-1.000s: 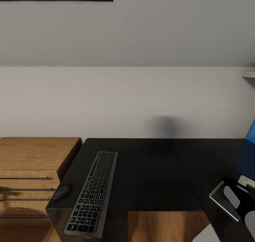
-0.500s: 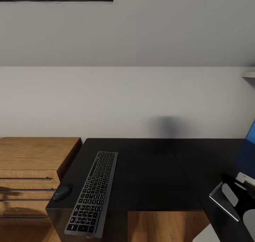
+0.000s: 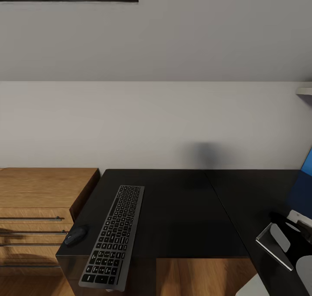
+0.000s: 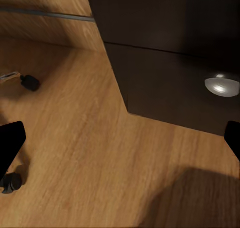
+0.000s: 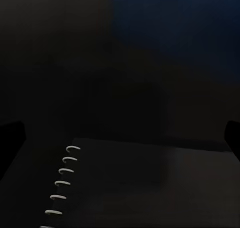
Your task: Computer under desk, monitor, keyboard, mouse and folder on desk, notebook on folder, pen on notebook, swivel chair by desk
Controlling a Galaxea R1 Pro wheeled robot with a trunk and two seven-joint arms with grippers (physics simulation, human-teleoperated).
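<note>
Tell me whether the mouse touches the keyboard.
Apart. The head view shows a strip of black desk between the mouse and the keyboard.

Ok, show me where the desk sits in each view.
Head view: desk, lower middle, with the keyboard on it.
Left wrist view: its black front with a silver knob, meeting the wooden floor.
Right wrist view: its dark top, beyond the notebook.
Shared landmark: the black desk surface.
</note>
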